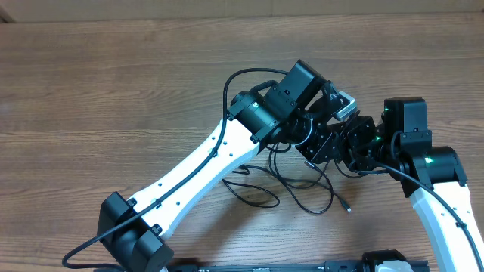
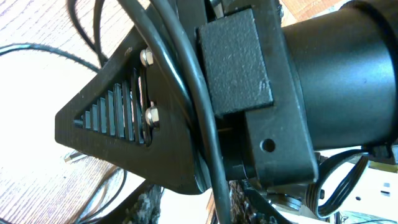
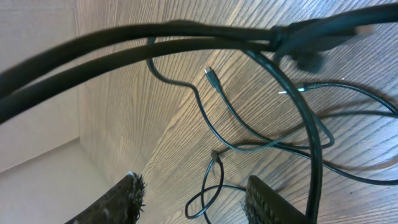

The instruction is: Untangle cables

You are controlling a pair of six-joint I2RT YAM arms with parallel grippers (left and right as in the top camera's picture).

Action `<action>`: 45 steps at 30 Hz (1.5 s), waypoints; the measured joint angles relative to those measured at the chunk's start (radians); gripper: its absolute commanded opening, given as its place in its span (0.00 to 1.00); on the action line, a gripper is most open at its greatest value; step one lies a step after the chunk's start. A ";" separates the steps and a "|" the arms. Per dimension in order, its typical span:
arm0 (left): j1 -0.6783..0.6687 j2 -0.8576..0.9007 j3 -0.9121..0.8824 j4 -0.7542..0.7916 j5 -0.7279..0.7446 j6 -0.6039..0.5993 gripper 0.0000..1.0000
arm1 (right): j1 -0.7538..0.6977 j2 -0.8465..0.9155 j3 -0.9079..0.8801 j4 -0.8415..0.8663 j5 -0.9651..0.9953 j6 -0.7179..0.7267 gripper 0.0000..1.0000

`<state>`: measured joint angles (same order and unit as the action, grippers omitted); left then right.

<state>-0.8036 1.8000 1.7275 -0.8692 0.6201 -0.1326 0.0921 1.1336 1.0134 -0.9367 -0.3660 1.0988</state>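
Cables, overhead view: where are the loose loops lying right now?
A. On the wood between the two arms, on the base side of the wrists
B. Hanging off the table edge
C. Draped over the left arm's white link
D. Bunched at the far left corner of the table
A: the cables lie in loose loops on the table between the left arm and the right arm, with one plug end free on the wood.

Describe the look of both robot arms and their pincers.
Both the left arm and the right arm have smooth white link shells joined by black cylindrical joint housings. A thick black cable runs along each white link, and small green lights glow on several joints. The left pincer and right pincer have black fingers with rough, textured faces.
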 measured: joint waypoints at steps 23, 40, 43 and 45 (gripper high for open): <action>0.008 0.000 -0.001 -0.115 -0.195 -0.001 0.17 | 0.000 0.001 0.000 -0.026 0.014 0.001 0.38; 0.231 -0.050 -0.004 -0.279 -0.242 0.055 1.00 | 0.001 0.001 0.000 -0.060 0.126 -0.475 1.00; 0.264 -0.117 -0.005 -0.309 -0.266 0.065 1.00 | 0.001 0.001 0.000 -0.077 0.114 -0.523 1.00; 0.290 -0.192 -0.005 -0.331 -0.295 0.067 1.00 | 0.001 0.001 0.000 -0.092 0.097 -0.546 1.00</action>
<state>-0.5140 1.6085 1.7226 -1.2003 0.3248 -0.0654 0.0933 1.1343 1.0134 -1.0290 -0.2691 0.5526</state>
